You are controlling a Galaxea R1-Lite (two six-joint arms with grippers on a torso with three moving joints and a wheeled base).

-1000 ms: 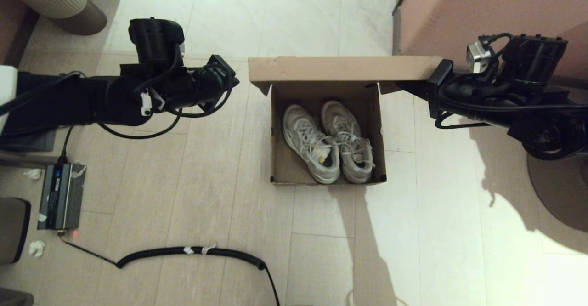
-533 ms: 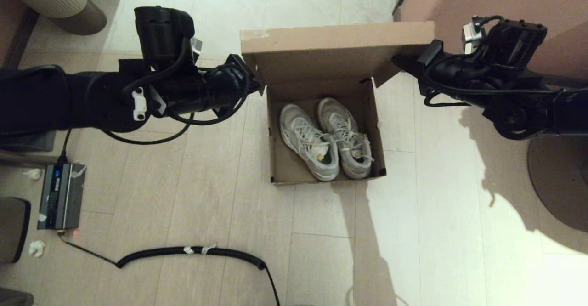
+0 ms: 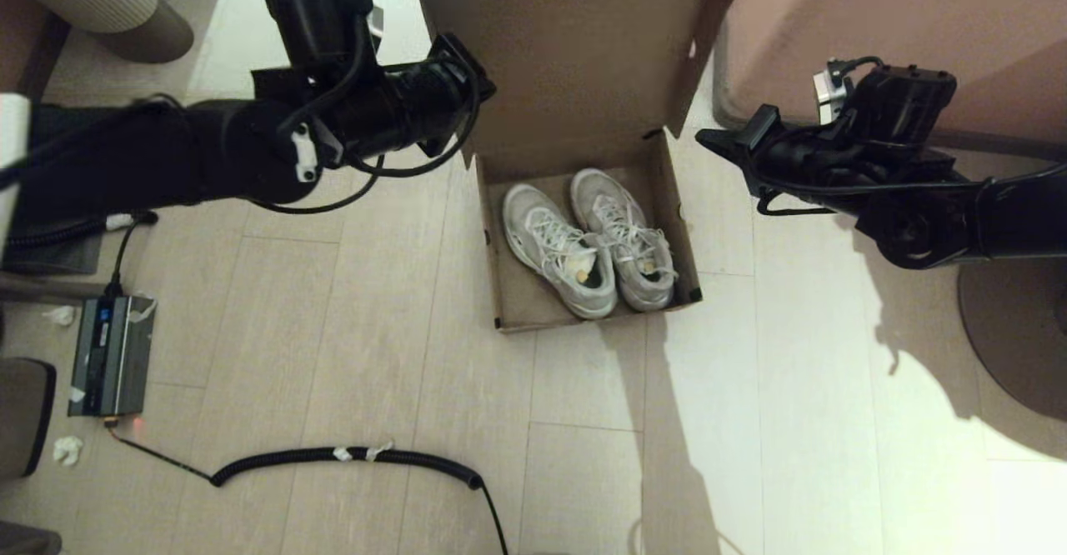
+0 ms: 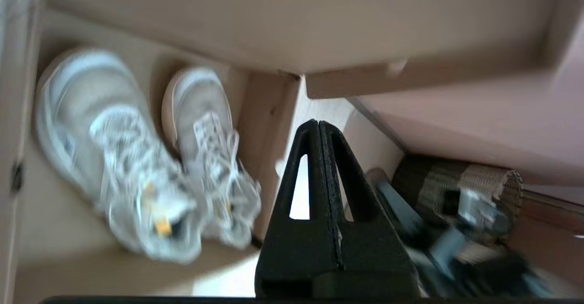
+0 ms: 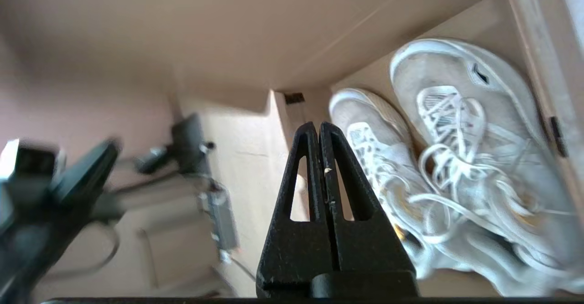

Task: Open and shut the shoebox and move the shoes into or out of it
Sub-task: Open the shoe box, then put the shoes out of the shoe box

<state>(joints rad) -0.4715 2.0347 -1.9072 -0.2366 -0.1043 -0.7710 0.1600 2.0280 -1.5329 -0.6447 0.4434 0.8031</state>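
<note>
The brown cardboard shoebox [image 3: 493, 272] sits open on the floor, its hinged lid [image 3: 575, 47] tipped up steeply at the far side. The pair of white sneakers [image 3: 588, 242] lies side by side inside, toes toward the lid. My left gripper [image 3: 483, 92] is shut and empty at the lid's left edge; its fingertips [image 4: 318, 123] sit below the lid [image 4: 292, 21], and contact cannot be told. My right gripper [image 3: 704, 137] is shut and empty just right of the box's far right corner, a little apart from the lid's side flap. From the right wrist the sneakers [image 5: 456, 158] show beside the closed fingers.
The large pinkish-brown furniture block [image 3: 900, 13] stands right behind the lid and the right arm. A coiled black cable [image 3: 350, 455] and a grey device [image 3: 108, 355] lie on the floor at the left. A dark round base [image 3: 1017, 338] sits at the right edge.
The lid has swung back from about upright to leaning away, still steep. My left gripper rose along its left edge. My right gripper slid in from the lid's right corner and now sits below it.
</note>
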